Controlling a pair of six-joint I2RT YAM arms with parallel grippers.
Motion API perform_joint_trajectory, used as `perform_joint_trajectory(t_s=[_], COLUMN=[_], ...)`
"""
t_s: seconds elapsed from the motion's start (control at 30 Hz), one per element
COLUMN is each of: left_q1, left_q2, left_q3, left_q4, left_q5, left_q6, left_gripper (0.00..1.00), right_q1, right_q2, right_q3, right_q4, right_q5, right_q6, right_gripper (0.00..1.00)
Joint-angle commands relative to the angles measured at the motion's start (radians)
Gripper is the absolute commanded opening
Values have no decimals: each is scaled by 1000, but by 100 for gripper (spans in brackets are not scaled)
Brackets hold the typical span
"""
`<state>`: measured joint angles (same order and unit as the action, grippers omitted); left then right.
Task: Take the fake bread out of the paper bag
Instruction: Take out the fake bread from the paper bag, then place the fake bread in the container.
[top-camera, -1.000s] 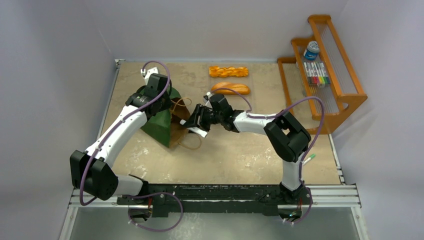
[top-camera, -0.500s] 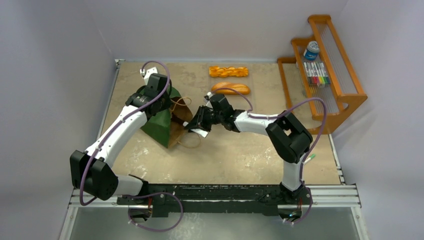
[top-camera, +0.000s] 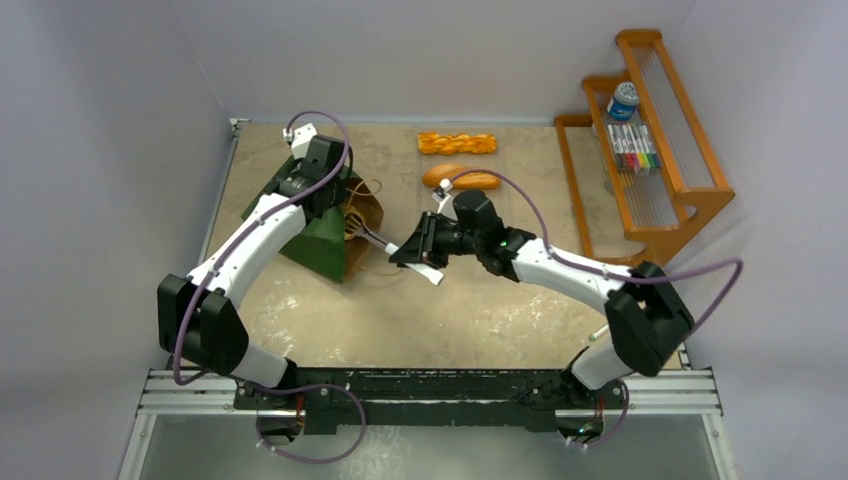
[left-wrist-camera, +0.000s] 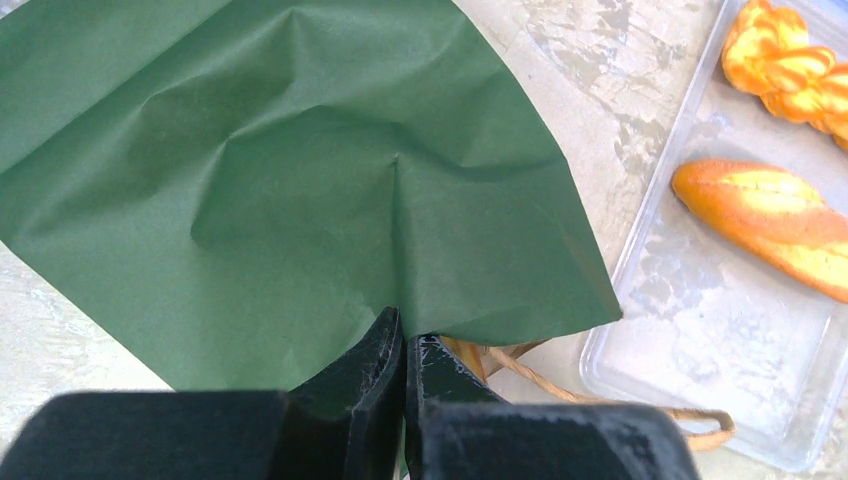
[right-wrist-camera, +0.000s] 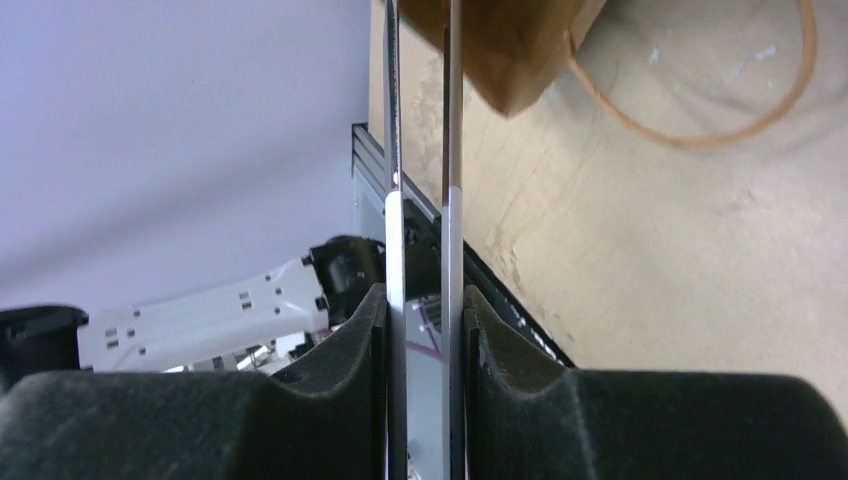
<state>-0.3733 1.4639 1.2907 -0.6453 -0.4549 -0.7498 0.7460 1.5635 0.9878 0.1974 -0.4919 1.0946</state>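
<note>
The dark green paper bag (top-camera: 318, 242) lies on its side at the left, its brown mouth facing right. My left gripper (left-wrist-camera: 403, 345) is shut on the edge of the paper bag (left-wrist-camera: 300, 180). My right gripper (right-wrist-camera: 425, 300) is shut on long metal tongs (right-wrist-camera: 395, 150), whose arms run up past the bag's brown corner (right-wrist-camera: 500, 50); their tips are out of frame. From above, the tongs (top-camera: 378, 240) reach to the bag's mouth. Two pieces of fake bread, a braided stick (top-camera: 457, 143) and an oblong loaf (top-camera: 462, 177), lie on a clear tray (left-wrist-camera: 700, 330).
A wooden rack (top-camera: 690, 195) with markers and a small tub stands at the right edge. Brown cord handles (right-wrist-camera: 700, 135) trail on the table by the bag's mouth. The metal rail (top-camera: 450, 385) carrying both arm bases runs along the near edge.
My right arm has drawn back to the right with the tongs, its elbow swinging out, and its jaws have closed tighter. My left gripper has shifted the bag's edge slightly toward the back.
</note>
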Motion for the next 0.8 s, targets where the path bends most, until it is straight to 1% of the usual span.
perform_joint_trajectory(t_s=[0.0,0.27,0.37,0.6,0.77], left_q1=[7,6,10,14,14], left_q2=[35,72,81,91,59], left_q3=[66,91,99,106,80], left_q4=[33,36,30,25,26], left_q5=[-60,-111,-128,-136,-123], left_q6=[-50,-87,-95,-103,-111], left_gripper=[0,0,0,0,0], right_q1=[-8,-48,-75,-137,-185], right_q2=[-142,-375,-441,-528,-539], right_q3=[-84,-211,-215,-167,-150], right_q4=[-35,-142,-200,-336,-360], right_q5=[16,75,96,190,301], right_q6=[-49,-88,-115,-195,-238], right_gripper=[0,0,0,0,0])
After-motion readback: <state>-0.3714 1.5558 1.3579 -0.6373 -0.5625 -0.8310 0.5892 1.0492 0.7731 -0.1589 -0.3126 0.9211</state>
